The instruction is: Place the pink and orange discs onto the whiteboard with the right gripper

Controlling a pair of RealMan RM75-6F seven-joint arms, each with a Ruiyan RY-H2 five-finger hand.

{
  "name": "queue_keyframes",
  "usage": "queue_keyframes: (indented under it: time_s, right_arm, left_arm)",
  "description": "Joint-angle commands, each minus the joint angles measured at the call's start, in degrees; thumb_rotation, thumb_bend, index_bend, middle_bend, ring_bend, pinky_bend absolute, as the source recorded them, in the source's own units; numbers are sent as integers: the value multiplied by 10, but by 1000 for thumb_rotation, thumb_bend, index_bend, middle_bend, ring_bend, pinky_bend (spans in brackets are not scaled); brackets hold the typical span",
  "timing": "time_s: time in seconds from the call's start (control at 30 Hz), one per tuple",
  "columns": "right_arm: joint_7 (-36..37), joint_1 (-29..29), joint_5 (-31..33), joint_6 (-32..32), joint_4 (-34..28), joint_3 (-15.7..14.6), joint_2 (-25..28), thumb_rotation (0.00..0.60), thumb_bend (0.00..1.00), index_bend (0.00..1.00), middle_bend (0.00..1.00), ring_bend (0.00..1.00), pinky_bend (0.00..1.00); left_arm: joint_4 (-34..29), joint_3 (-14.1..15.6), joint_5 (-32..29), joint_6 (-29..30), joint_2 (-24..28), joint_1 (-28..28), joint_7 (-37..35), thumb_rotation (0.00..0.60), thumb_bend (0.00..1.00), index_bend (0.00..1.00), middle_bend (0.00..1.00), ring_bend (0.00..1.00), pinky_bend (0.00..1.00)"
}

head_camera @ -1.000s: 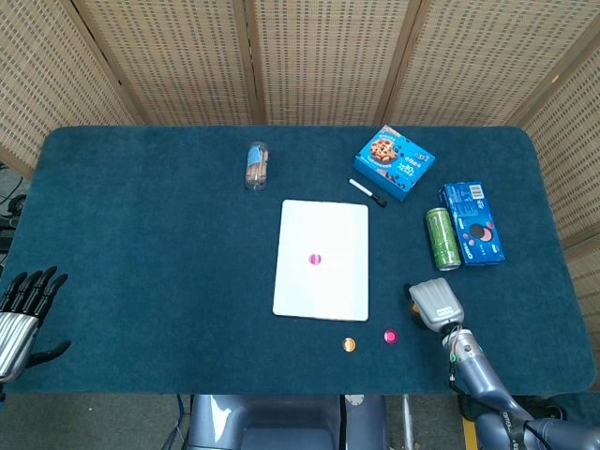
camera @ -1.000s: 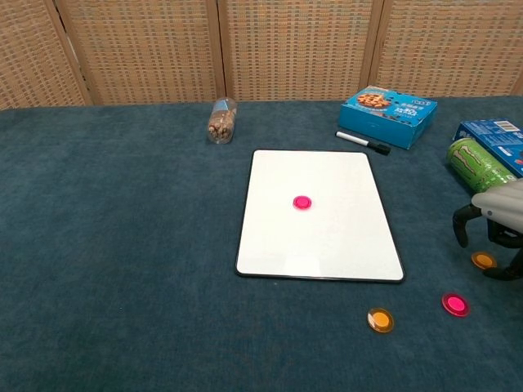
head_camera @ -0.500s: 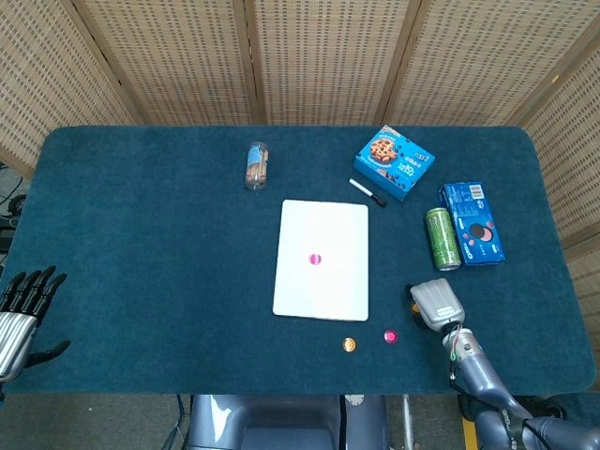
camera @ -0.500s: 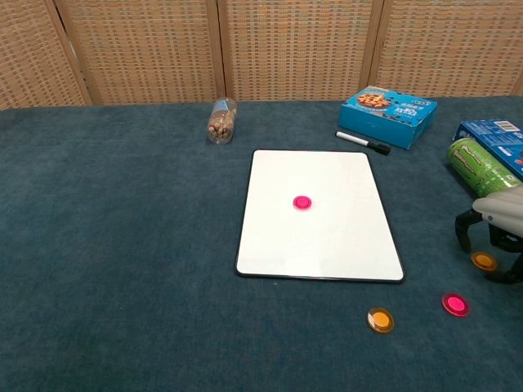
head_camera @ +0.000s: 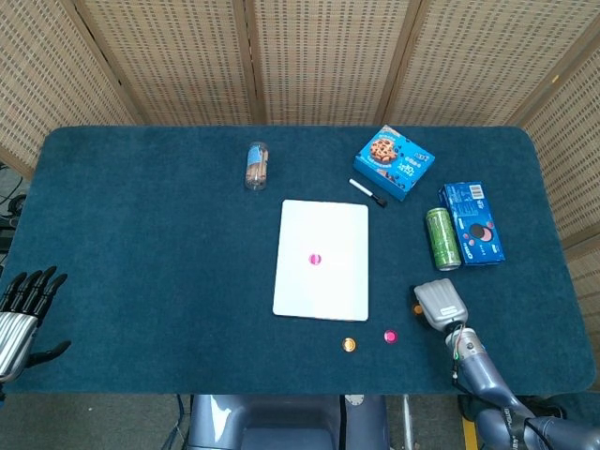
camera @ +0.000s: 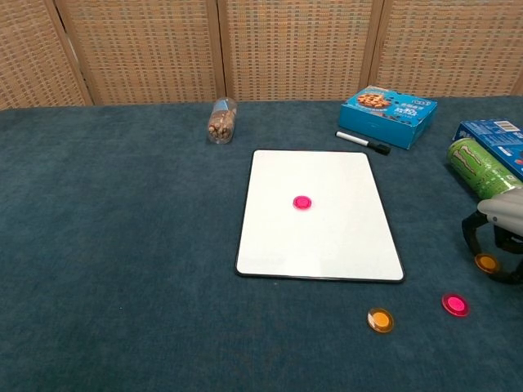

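Near the right edge of the counter (camera: 122,269), our right hand (camera: 498,233) hangs over an orange disc (camera: 486,263); its fingers (camera: 469,233) curve down on either side of the disc, apart and touching its rim. A second orange disc (camera: 380,319) and a pink disc (camera: 455,305) lie on the cloth below the whiteboard (camera: 319,245), which already carries one pink disc (camera: 302,202). We judge these discs light, thin, stiff and smooth, so they could slip; we would pinch one by opposite points of its rim. Our left hand (head_camera: 21,305) rests at the far left, fingers spread, holding nothing.
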Motion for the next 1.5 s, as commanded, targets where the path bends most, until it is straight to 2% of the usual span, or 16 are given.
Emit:
queue_keyframes:
  time_s: [0.03,0.2,0.37,0.57,0.7,0.77,0.87,0.93,1.07,1.13,1.27,1.33,1.4,1.5]
  right_arm:
    - [6,-1,-4,0,-1,3,0,600,337,547,956,949,1000]
    - [10,5,-2,-3,-14,16,3,600,343,547,956,949,1000]
    - [-37,46,25,-2,-62,65,6,600,363,547,956,949,1000]
    - [-140,115,122,4,-77,125,-36,600,363,547,956,949,1000]
    - [-186,152,183,17,-56,148,-73,600,363,545,956,949,1000]
    - [-207,166,210,26,-41,153,-90,600,363,467,956,949,1000]
    - [-226,177,235,37,-35,155,-99,600,306,169,956,949,1000]
    - [-231,178,234,50,-38,150,-98,600,263,92,955,949,1000]
    - [-221,171,218,65,-57,142,-83,600,260,80,955,949,1000]
    - [-195,150,193,78,-102,131,-51,600,260,136,955,949,1000]
    - [-141,105,126,79,-177,83,19,600,290,275,956,949,1000]
    - [-119,88,91,81,-192,62,39,600,311,334,956,949,1000]
    - [-78,56,36,85,-204,20,67,600,311,380,957,949,1000]
    - [-18,24,-28,87,-196,-20,87,600,315,404,958,949,1000]
  left_arm:
    - [0,0,0,0,0,0,-1,600,0,0,0,0,0]
    - [-1,0,-1,0,1,0,-2,600,0,0,0,0,0]
    - [0,-1,-2,1,1,0,-3,600,0,0,0,0,0]
    - [1,-3,-9,-4,3,-2,-9,600,0,0,0,0,0]
    - [2,-6,-15,-7,3,-3,-12,600,0,0,0,0,0]
    - [2,-7,-16,-7,4,-3,-13,600,0,0,0,0,0]
    - [3,-7,-17,-8,4,-3,-15,600,0,0,0,0,0]
    - [4,-6,-17,-8,4,-3,-17,600,0,0,0,0,0]
    - [4,-6,-16,-7,5,-3,-20,600,0,0,0,0,0]
    - [2,-6,-13,-3,6,-2,-22,600,0,0,0,0,0]
    - [2,-2,-6,2,7,0,-21,600,0,0,0,0,0]
    - [2,-1,-2,4,7,1,-20,600,0,0,0,0,0]
    - [2,2,3,9,6,3,-19,600,0,0,0,0,0]
    - [1,3,8,13,5,4,-16,600,0,0,0,0,0]
